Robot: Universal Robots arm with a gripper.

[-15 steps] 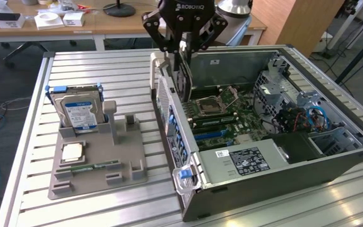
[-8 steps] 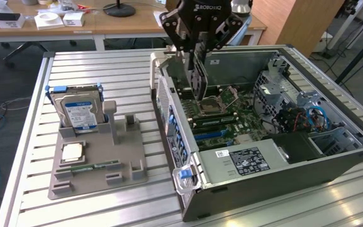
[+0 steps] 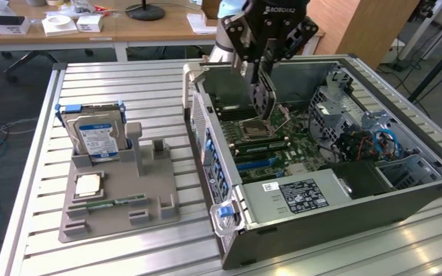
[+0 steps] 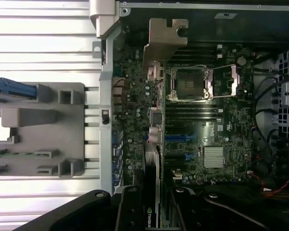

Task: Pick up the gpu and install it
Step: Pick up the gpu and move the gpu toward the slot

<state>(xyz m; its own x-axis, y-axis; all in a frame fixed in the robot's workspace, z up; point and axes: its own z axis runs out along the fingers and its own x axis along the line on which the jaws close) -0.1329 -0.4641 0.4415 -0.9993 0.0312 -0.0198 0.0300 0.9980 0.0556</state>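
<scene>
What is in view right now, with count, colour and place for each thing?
table: one, silver, under everything
computer case: one, dark grey, open, exterior view's right
motherboard: one, green, inside the case
holder: one, grey, exterior view's left
hard drive: one, silver with blue label, upright in the holder
square chip: one, silver, flat on the holder
memory stick: one, green, lying in the holder
gpu: one, black, upright above the motherboard
hand: one, black, shut on the gpu
</scene>
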